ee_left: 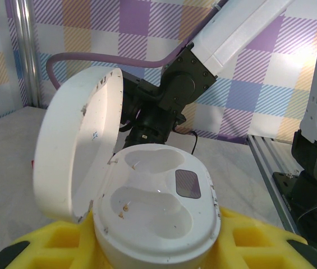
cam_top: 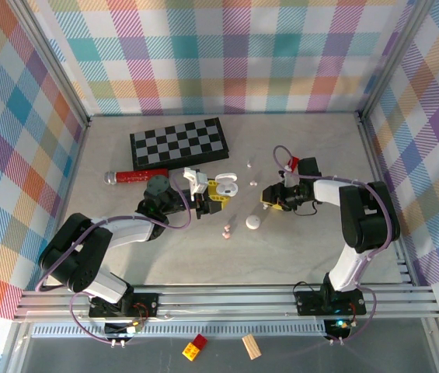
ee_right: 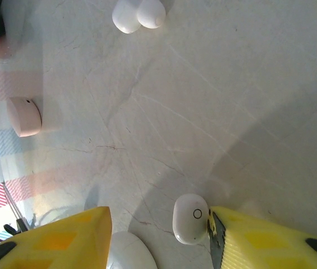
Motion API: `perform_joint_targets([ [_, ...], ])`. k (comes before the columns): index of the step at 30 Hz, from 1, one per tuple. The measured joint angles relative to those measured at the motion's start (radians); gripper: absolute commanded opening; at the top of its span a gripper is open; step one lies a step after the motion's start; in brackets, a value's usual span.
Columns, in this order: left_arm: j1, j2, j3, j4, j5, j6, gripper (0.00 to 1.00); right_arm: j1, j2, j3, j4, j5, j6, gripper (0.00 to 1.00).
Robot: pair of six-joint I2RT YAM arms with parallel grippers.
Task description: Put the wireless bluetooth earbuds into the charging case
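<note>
small glossy white plastic earbud (ee_right: pixel 191 218), oval with a ring mark on top, lying on the pale stone-look table (ee_right: pixel 214 89) between the yellow fingers (ee_right: pixel 259 241) of the right gripper (ee_right: pixel 158 224), which stand apart, the bud touching the inner edge of one finger. two more white buds (ee_right: pixel 138 14) lie side by side well apart from it, with bare table between. white pebble-shaped charging case (ee_left: pixel 164 218), clamped in the left gripper (cam_top: pixel 210 193), its lid (ee_left: pixel 79 151) hinged up and both wells empty.
</note>
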Motion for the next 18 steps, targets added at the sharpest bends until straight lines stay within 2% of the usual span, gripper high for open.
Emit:
perform_joint_targets([
  [18,0.0,0.0,0.0,-0.002,0.0,0.0,0.36,0.0,0.019,0.003,-0.021,-0.021,0.002,0.46],
])
